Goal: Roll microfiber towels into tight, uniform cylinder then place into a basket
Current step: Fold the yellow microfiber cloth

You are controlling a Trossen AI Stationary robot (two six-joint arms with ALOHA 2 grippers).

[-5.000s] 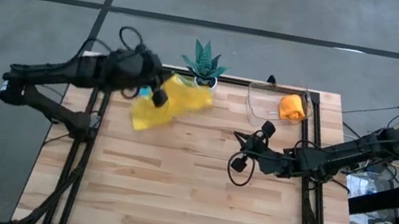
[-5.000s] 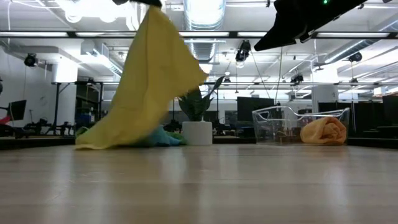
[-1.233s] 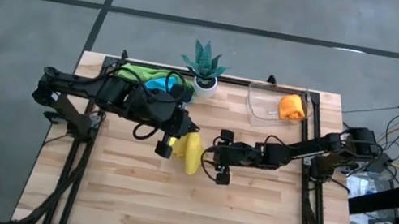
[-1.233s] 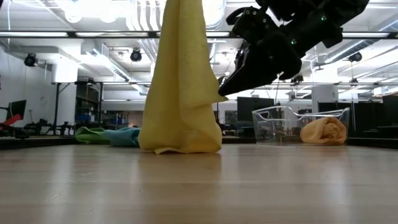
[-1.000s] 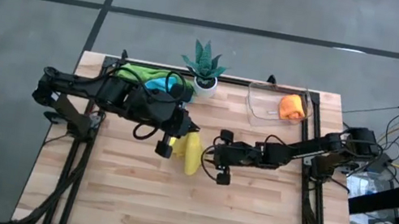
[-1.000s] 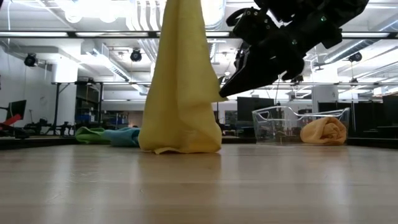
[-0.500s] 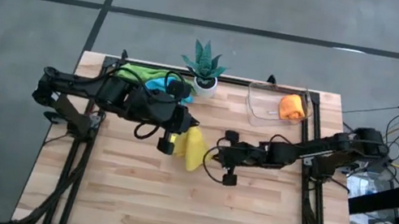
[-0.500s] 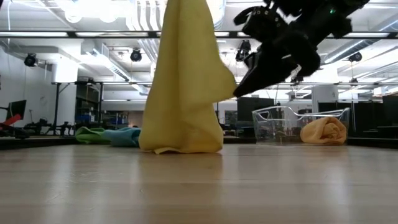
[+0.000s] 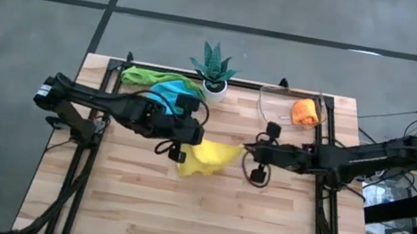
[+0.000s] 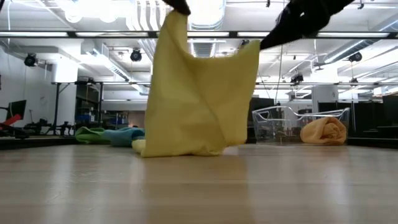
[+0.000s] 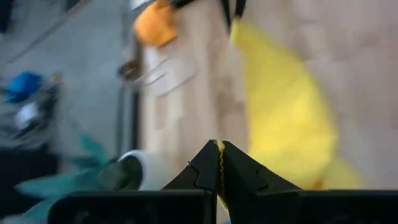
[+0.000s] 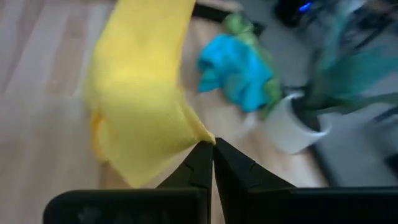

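The yellow towel (image 9: 206, 157) now hangs as a spread sheet between two grips near the middle of the bench (image 9: 199, 219). A second ago it drooped as a narrow column from the left hand (image 9: 183, 149) alone, with the right hand (image 9: 248, 148) beside it and part open. The right hand has since pinched together on a corner of the cloth and drawn off toward 3 o'clock, pulling the top edge out. The right wrist view shows its fingers pressed on a yellow corner, and the left wrist view shows the left fingers closed on yellow cloth too.

In the low view the yellow towel's lower edge touches the bench while its upper edge is stretched between the two corners, still with diagonal folds.

This looks like the unfolding step: with two corners held, the cloth can probably be laid flat for rolling. No rolling of this towel has begun.

The clear basket (image 9: 270, 113) sits at 1 o'clock on the bench and holds one rolled orange towel (image 9: 305, 112). The green towel (image 9: 147, 77) and light blue towel (image 9: 167, 92) lie bunched at 11 o'clock beside the potted plant (image 9: 214, 68), so at least three towels remain.
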